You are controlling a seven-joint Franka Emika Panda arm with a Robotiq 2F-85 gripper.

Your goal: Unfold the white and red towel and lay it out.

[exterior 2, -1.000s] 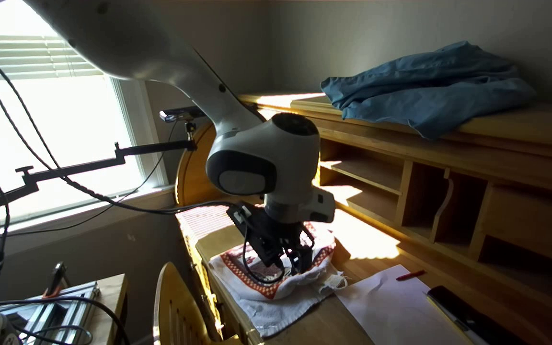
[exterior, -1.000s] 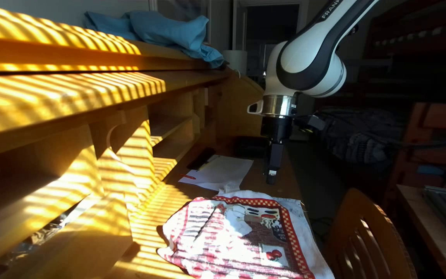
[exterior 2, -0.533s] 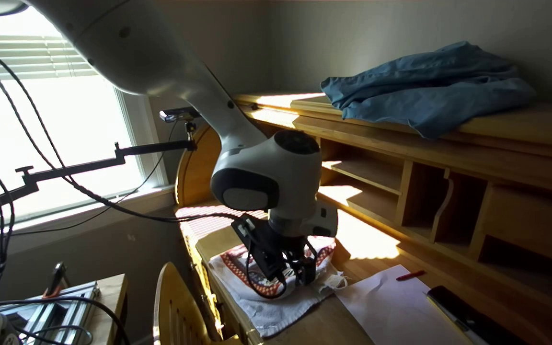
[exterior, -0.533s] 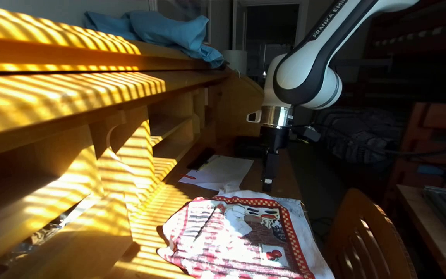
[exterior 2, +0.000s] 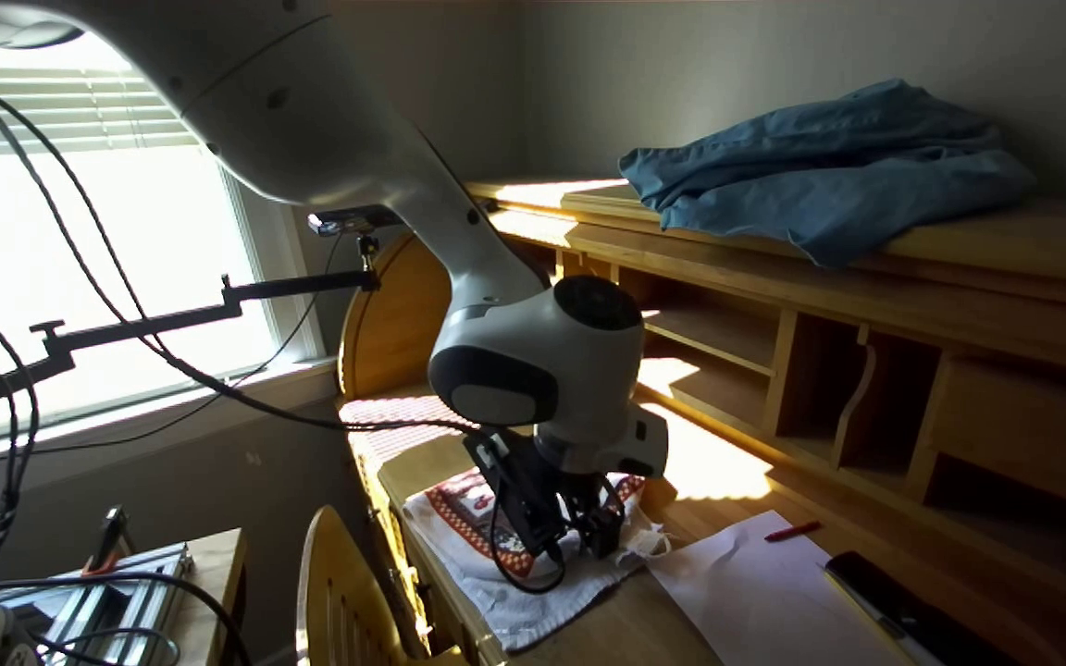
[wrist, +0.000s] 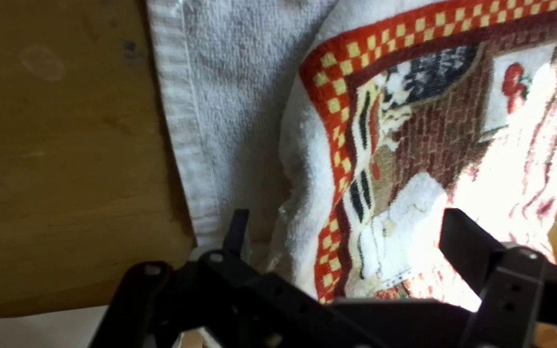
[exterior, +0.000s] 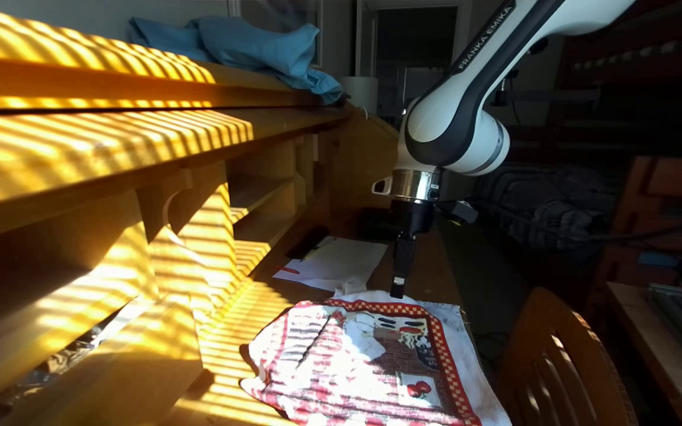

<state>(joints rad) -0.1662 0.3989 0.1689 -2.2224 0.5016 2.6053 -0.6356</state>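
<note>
Wrist view: one gripper (wrist: 346,237), jaws spread wide, pointed down over one white and red towel (wrist: 418,135). The towel is laid on a wooden desk (wrist: 65,145), its printed part, bordered in red and yellow checks, lying over a plain white flap. Whether the towel is touched by the gripper cannot be told with certainty. In an exterior view, a sheet of paper (exterior 2: 764,592) is seen just beside the towel, with a red pen (exterior 2: 792,532) set across its edge. A blue cloth (exterior 2: 829,176) is draped along the top of the desk; a chair (exterior 2: 334,560) is placed beside it.
</note>
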